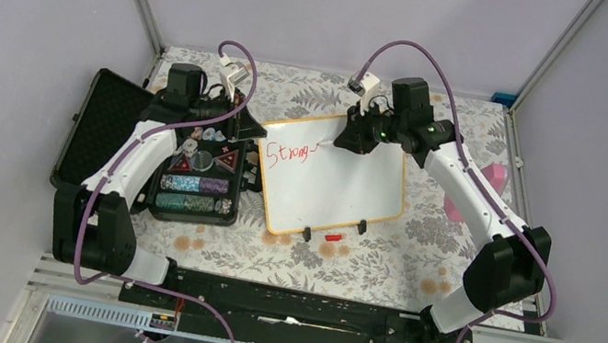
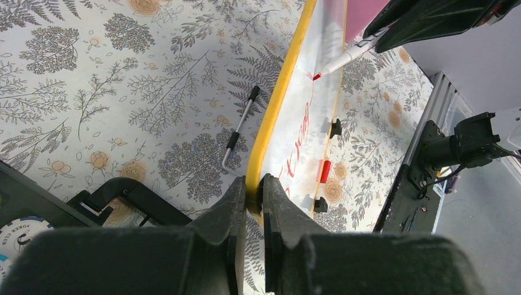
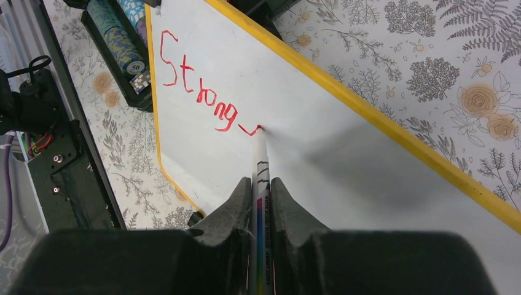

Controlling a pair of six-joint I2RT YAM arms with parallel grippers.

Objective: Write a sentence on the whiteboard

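The whiteboard [image 1: 344, 188] lies mid-table, white with a tan frame and two black clip feet, and bears the red word "Strong" plus a short stroke [image 3: 203, 92]. My left gripper [image 1: 252, 135] is shut on the board's left frame edge [image 2: 270, 123]; in the left wrist view the gripper [image 2: 253, 190] pinches the yellow rim. My right gripper [image 1: 345, 137] is shut on a white marker [image 3: 261, 184], whose red tip [image 3: 259, 128] touches the board just right of the writing. The marker also shows in the left wrist view [image 2: 347, 57].
An open black chip case [image 1: 187, 180] with poker chips lies left of the board. A red marker cap [image 1: 333, 236] rests by the board's near edge. A thin bent metal rod with black sleeves shows against the floral cloth. A pink object [image 1: 489, 188] sits at the right.
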